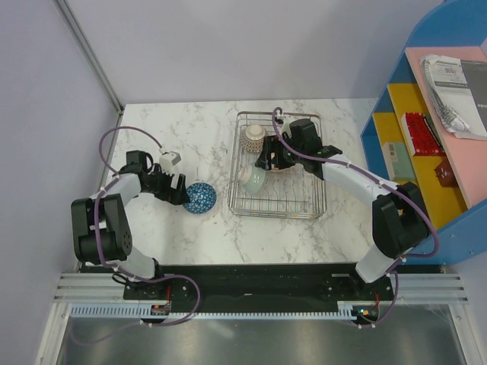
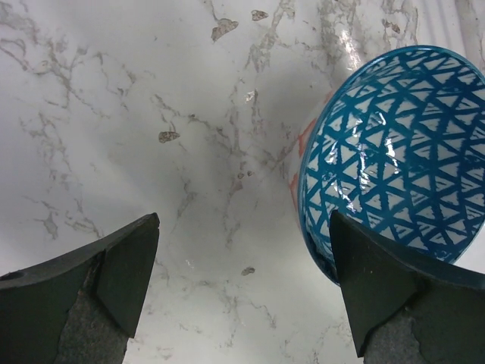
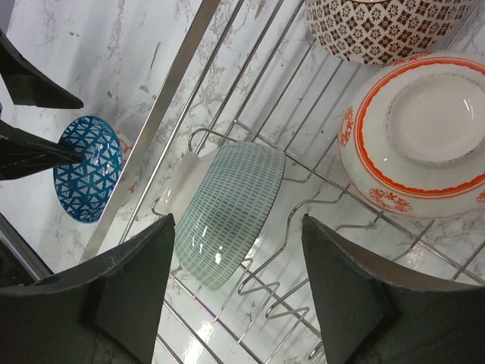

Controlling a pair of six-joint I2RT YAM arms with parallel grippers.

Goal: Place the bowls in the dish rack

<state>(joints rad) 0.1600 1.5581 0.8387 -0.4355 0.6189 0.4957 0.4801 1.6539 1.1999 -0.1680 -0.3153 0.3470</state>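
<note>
A blue triangle-patterned bowl [image 1: 201, 198] stands upright on the marble, left of the dish rack [image 1: 274, 214]. My left gripper [image 1: 179, 190] is open beside it. In the left wrist view the blue bowl [image 2: 394, 152] opens toward the camera, its rim at the right fingertip [image 2: 371, 280], and bare marble lies between the jaws of the left gripper [image 2: 242, 280]. My right gripper [image 3: 239, 288] hangs open and empty over the rack. A green-grid bowl [image 3: 227, 212] stands on edge in the tines. An orange-rimmed bowl [image 3: 424, 129] lies upside down beside a brown-patterned bowl [image 3: 379, 26].
A blue shelf unit [image 1: 380, 99] with papers and small items stands close to the rack's right side. The marble table [image 1: 175, 137] meets a wall at the back and a panel at the left. The arm bases sit on a black rail [image 1: 251, 285] at the near edge.
</note>
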